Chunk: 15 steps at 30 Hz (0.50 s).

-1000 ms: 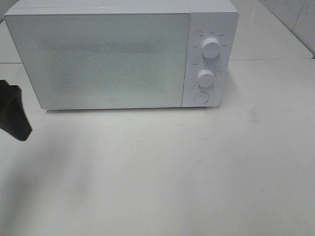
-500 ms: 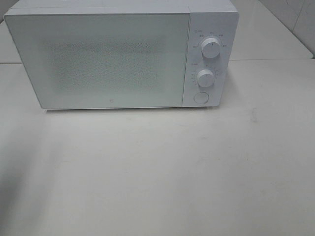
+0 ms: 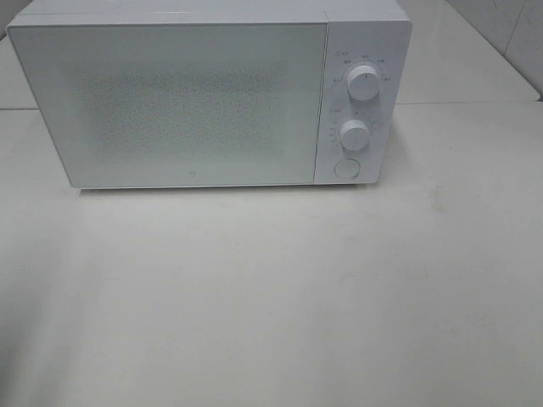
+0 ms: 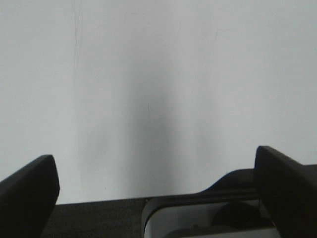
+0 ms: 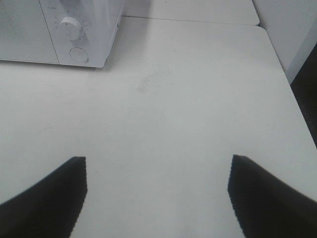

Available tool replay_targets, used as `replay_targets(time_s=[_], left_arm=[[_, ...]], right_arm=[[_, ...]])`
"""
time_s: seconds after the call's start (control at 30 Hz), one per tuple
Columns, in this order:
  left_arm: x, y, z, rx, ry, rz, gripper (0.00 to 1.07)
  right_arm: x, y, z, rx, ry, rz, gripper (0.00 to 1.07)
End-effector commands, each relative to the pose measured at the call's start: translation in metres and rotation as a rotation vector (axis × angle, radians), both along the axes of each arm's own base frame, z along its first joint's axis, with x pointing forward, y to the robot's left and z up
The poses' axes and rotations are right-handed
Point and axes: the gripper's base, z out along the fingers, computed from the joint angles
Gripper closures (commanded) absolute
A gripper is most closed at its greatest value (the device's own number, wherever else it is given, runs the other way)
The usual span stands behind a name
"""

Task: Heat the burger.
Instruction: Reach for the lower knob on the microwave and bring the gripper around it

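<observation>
White enamel fills the high view: the microwave (image 3: 170,102) stands at the back of the pale tabletop (image 3: 271,297), its door (image 3: 178,106) closed flush. The speckled door panel is too frosted to see through.

The burger is in none of the views. It is not on the open tabletop in front of the oven, and whether it sits behind that door cannot be told. So its look, the way it lies and its bearing from either gripper stay unknown.

What can be placed are the controls at the right end of the oven front: an upper knob (image 3: 363,82), a lower knob (image 3: 355,133) below it, and a round button (image 3: 345,168) at the bottom.

Neither arm reaches into the high view. The right gripper (image 5: 158,159) hangs above bare tabletop with its jaws spread wide and nothing between them. Its wrist camera looks toward the oven's control end, well apart from it, so I judge the right arm the better placed for the knobs or the button. The left gripper (image 4: 154,158) is also spread fully and empty, and its wrist camera sees mostly blank tabletop, with a dark strip and part of a white device along the bottom edge.

If the burger is already inside, the task probably turns next on the controls. If not, the door must come open first.
</observation>
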Motion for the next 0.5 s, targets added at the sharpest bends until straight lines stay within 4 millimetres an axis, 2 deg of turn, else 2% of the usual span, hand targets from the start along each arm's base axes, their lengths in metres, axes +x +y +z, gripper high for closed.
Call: replay_targets(time_s=[0.03,0.5], left_arm=[[-0.008,0.001,0.008,0.009,-0.103,0.010,0.06],[-0.039,-0.003,0.023,-0.017,-0.216,0.006,0.06]], right_arm=[[-0.005,-0.001,0.000,0.005,-0.042,-0.009,0.31],[-0.005,-0.001,0.000,0.005,-0.042,-0.009,0.31]])
